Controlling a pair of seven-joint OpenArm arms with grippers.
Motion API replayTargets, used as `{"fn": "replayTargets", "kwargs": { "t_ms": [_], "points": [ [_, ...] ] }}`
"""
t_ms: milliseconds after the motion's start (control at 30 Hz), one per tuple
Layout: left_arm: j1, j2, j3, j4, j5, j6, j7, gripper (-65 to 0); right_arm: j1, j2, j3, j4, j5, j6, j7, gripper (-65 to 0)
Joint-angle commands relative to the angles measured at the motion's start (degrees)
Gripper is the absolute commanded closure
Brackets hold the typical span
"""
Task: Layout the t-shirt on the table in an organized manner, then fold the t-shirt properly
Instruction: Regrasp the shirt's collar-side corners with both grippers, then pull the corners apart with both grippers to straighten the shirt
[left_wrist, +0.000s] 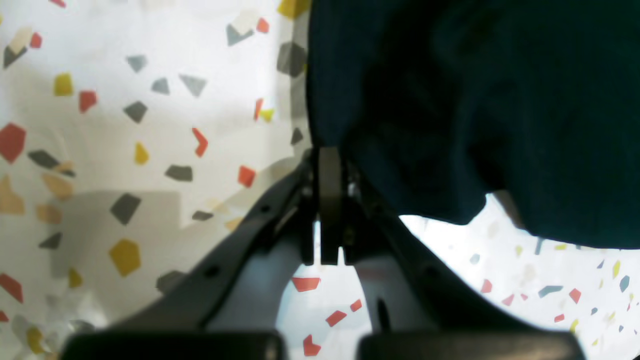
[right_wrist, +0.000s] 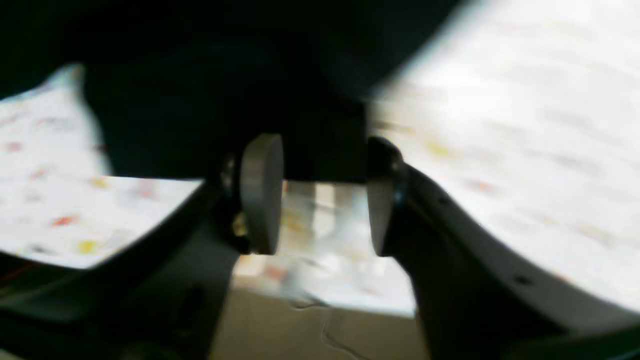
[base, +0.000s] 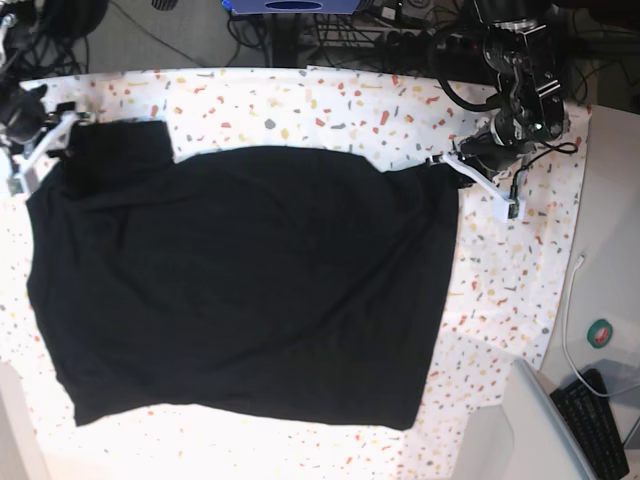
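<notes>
Left tool (left_wrist: 330, 200) pinches the t-shirt (base: 240, 280) edge at upper right; right tool (right_wrist: 320, 195) gapes. We should pull outward gently, flattening it on the counter (base: 330, 100).

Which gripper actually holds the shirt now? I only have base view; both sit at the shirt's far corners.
Observer: Left wrist view shows the left gripper shut, its tips pinching the edge of the shirt.
Operator: And the right?
Observer: The right gripper has its jaws apart; the table shows through the lower gap.
Operator: Any cloth between them?
Observer: Dark cloth fills the upper gap, but the picture is blurred; contact can't be told.
</notes>
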Motion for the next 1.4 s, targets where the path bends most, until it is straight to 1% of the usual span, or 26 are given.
{"fn": "replayTargets", "kwargs": {
  "t_ms": [0,67,100,167,233,367,467,533,633,733,800,867,933,1000,1033,1067,1133,1167,1200,1233,1367],
  "points": [
    [-0.3,-0.3,-0.2,1.2,-0.6,-0.2,-0.5,0.0,0.3,1.0,-0.2,-0.1,0.1,0.2,0.7,-13.4],
    [-0.3,-0.3,-0.2,1.2,-0.6,-0.2,-0.5,0.0,1.9,0.9,-2.4,-2.6,0.1,0.2,1.3,-2.1],
    [-0.3,-0.3,-0.2,1.2,-0.6,-0.2,-0.5,0.0,3.0,0.9,-3.0,-4.4,0.1,0.2,2.2,0.0],
    [-0.3,-0.3,-0.2,1.2,-0.6,-0.2,-0.5,0.0,5.3,1.1,-3.5,-10.1,0.1,0.1,4.2,0.0],
    [-0.3,-0.4,-0.2,1.2,-0.6,-0.2,-0.5,0.0,7.1,1.3,-3.8,-14.6,0.1,0.1,4.5,0.0],
    [-0.3,-0.4,-0.2,1.2,-0.6,-0.2,-0.5,0.0,5.2,0.8,-4.1,-15.4,0.1,0.1,3.8,0.0],
    [-0.3,-0.4,-0.2,1.2,-0.6,-0.2,-0.5,0.0,1.9,-0.5,-7.1,-11.4,0.3,0.1,3.8,0.0],
    [-0.4,-0.5,-0.2,1.2,-0.5,-0.2,-0.5,0.0,-1.0,-1.6,-8.6,-6.5,0.4,0.0,2.6,0.0],
    [-0.7,-0.5,-0.2,1.2,-0.5,-0.2,-0.5,0.0,-3.6,-3.6,-9.0,0.9,0.2,0.0,1.7,0.0],
    [-0.9,-0.5,-0.2,1.2,-0.5,-0.2,-0.5,0.0,-5.4,-4.0,-8.9,7.2,0.2,-0.1,1.5,0.0],
    [-0.9,-0.5,-0.2,1.2,-0.4,-0.2,-0.5,0.0,-6.4,-4.0,-6.8,10.1,0.3,-0.1,1.5,0.0],
    [-0.8,-0.5,-0.2,1.2,-0.2,-0.2,-0.5,0.0,-6.4,-4.6,-1.5,10.3,0.6,-0.1,1.5,0.0],
    [-0.5,-0.5,-0.2,1.2,-0.1,-0.2,-0.5,0.0,-5.1,-6.1,4.7,9.4,0.6,0.1,1.5,0.0],
    [-0.4,-0.5,-0.2,1.2,0.0,-0.2,-0.6,0.0,-4.0,-6.7,9.5,8.4,0.6,0.2,1.5,0.0],
    [-0.4,-0.5,-0.2,1.2,0.0,-0.2,-0.6,0.0,-3.5,-6.8,10.6,7.8,0.6,0.3,1.5,-7.4],
    [-0.4,-0.5,-0.2,1.2,0.0,-0.2,-0.6,0.0,-3.0,-6.7,11.0,6.8,0.6,0.3,1.5,-18.0],
    [-0.5,-0.5,-0.2,1.2,0.0,-0.2,-0.6,0.0,-2.3,-6.3,10.8,4.6,0.6,0.3,1.7,-35.3],
    [-0.6,-0.5,-0.2,1.2,0.0,-0.2,-0.6,0.0,-1.6,-6.3,10.8,3.3,0.6,0.3,1.8,-42.9],
    [-0.7,-0.5,-0.2,1.2,0.0,-0.2,-0.6,0.0,-1.1,-6.0,10.8,2.3,0.6,0.4,1.8,-47.0],
    [-0.7,-0.5,-0.2,1.2,0.0,-0.2,-0.6,0.0,-0.9,-5.8,10.7,1.4,0.6,0.4,1.7,-48.0],
    [-0.8,-0.6,-0.2,1.2,0.0,-0.2,-0.6,0.0,-0.2,-5.6,9.4,0.0,0.3,0.4,1.8,-45.6]
  ]
}}
